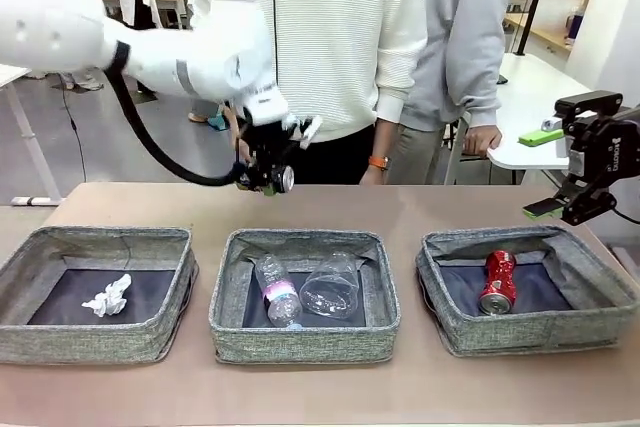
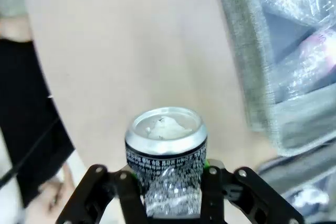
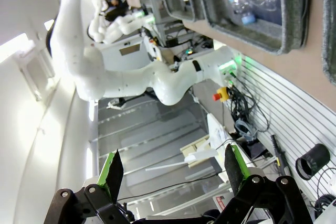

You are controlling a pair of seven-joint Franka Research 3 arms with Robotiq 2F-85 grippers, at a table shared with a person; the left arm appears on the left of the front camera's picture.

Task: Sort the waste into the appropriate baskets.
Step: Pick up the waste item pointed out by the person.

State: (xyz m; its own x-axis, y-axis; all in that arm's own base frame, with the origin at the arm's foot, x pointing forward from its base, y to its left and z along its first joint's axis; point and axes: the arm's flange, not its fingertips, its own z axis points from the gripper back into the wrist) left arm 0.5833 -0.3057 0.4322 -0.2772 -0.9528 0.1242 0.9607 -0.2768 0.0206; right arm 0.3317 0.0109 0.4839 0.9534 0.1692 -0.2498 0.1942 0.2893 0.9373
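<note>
Across the brown table (image 1: 400,207) three grey baskets (image 1: 305,297) sit in a row, holding one tissue (image 1: 108,297), two clear bottles (image 1: 278,292) and one red can (image 1: 497,282). One dark can (image 2: 165,150) hangs above the table behind the middle basket, pinched in the left hand (image 2: 165,182); that dented can could slip, or land among the bottles. The right hand (image 3: 170,169) waits wide open, empty, above the right basket.

front view across table (image 1: 420,202), wrists close

You see white rounded arm shells, a black cable looping under the left arm (image 1: 150,57), and black grippers with green pads (image 3: 111,169).
</note>
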